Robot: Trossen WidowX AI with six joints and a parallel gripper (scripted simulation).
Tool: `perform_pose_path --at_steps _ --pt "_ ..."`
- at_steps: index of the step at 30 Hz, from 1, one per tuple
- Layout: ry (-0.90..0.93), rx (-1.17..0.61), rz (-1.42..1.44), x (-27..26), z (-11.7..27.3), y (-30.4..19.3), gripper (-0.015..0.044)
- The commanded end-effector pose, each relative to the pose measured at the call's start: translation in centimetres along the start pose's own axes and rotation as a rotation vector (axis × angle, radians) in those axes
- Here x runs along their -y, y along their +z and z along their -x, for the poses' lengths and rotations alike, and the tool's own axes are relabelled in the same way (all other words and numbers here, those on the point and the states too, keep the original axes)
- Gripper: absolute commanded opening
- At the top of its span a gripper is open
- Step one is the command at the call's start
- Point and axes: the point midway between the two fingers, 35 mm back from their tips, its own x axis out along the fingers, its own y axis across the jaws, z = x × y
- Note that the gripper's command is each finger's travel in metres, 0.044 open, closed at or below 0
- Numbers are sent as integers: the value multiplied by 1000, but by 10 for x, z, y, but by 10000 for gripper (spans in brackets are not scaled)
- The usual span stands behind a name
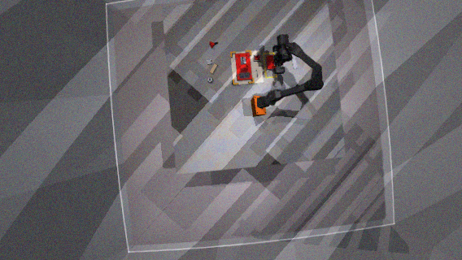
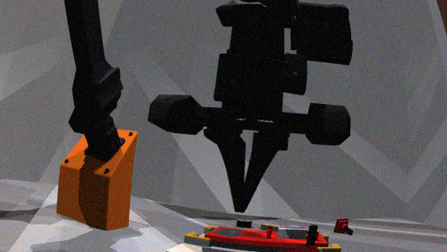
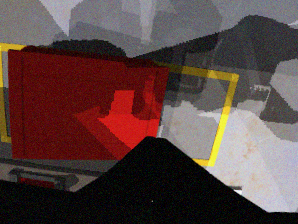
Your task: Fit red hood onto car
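Red hood (image 3: 87,106) is lying flat on the worktop (image 3: 253,156) inside a yellow outline (image 3: 226,116), right beside the car chassis (image 2: 261,237) in its jig. Black fingers (image 2: 241,185) are hanging above, pinched together on nothing.

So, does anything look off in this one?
Yes: the gripper hangs shut on nothing, while the red hood lies on the table inside the yellow outline, beside the chassis, not on it.
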Motion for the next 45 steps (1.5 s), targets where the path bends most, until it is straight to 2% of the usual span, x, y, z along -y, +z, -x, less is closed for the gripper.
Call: perform_pose_path --at_steps 1,5,7,30,33,45 --pt "8 -2 0 -4 24 -2 0" --pt "7 0 1 -1 67 -1 0" --pt "7 2 1 1 74 -1 0" --pt "18 3 2 -2 69 -1 0" --pt "17 3 114 -6 64 -2 79" --pt "12 7 1009 -36 24 -9 394"
